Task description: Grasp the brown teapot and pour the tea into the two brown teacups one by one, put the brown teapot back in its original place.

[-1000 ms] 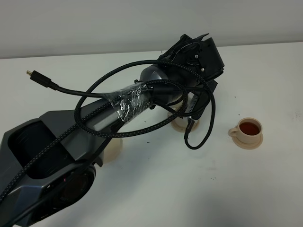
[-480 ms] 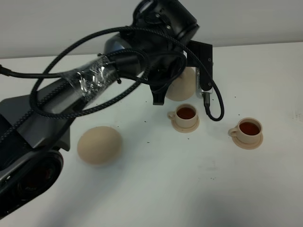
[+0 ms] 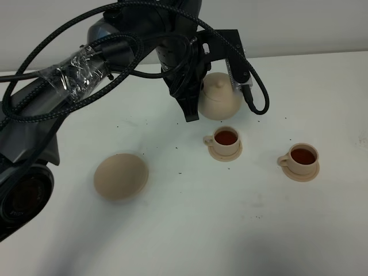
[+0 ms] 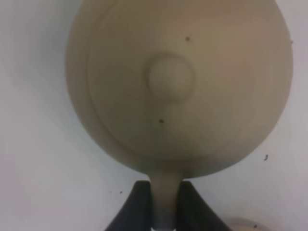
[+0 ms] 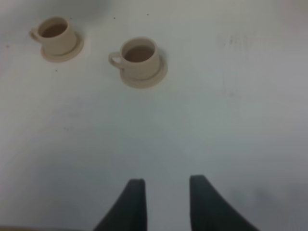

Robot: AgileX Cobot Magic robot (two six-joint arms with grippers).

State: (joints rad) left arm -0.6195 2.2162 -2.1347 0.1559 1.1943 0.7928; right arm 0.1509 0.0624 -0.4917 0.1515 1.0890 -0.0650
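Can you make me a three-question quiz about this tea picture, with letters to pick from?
1. Where is the big saucer?
A. under the teapot
B. bare on the table, left of the cups
C. under a cup

2. How many cups have tea in them?
A. none
B. one
C. two

3. What is the left gripper doing?
A. pinching the teapot's handle
B. hanging open
C. holding a cup

Answers:
1 B, nothing sits on it.
2 C, the near cup and the far cup both show dark tea.
3 A, its fingers are shut on the handle of the teapot.
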